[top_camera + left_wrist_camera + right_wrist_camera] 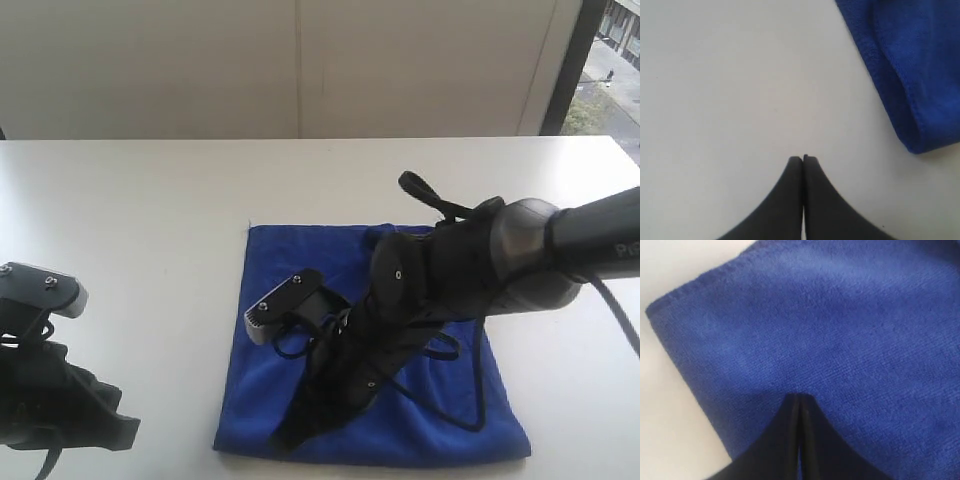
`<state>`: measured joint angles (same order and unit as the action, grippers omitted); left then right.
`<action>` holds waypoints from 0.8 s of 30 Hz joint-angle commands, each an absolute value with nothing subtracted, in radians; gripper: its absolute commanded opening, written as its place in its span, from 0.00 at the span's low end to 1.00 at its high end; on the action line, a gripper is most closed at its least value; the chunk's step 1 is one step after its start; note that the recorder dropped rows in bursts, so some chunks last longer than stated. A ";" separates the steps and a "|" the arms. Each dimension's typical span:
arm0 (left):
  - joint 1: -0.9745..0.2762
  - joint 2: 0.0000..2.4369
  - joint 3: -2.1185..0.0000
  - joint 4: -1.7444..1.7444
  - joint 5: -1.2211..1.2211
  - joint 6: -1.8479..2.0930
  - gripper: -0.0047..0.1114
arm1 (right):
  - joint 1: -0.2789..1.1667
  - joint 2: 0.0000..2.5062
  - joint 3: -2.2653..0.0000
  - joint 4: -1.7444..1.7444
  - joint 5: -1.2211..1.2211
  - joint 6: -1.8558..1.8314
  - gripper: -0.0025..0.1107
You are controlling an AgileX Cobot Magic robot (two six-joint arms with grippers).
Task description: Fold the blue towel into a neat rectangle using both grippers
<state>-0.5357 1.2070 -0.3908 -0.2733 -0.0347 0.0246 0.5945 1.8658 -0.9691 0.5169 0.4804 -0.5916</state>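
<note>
The blue towel [268,270] lies flat on the white table [140,210] as a folded, roughly square sheet. My right gripper [291,436] reaches across it from the right, its tips near the towel's front left corner. In the right wrist view the right gripper [798,396] is shut with nothing between its fingers, directly over the towel [840,325] close to a hemmed edge. My left gripper [128,428] sits at the front left, off the towel. In the left wrist view this gripper [803,159] is shut and empty over bare table, with a folded corner of the towel [910,65] off to one side.
A pale wall [300,70] runs behind the table's far edge, with a dark window frame [565,60] at the back right. Bare white tabletop surrounds the towel on the left and at the back.
</note>
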 commanded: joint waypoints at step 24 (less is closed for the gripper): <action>-0.568 1.199 -0.416 -0.273 -0.148 0.015 0.04 | 0.603 1.540 -0.920 -0.354 0.605 0.190 0.02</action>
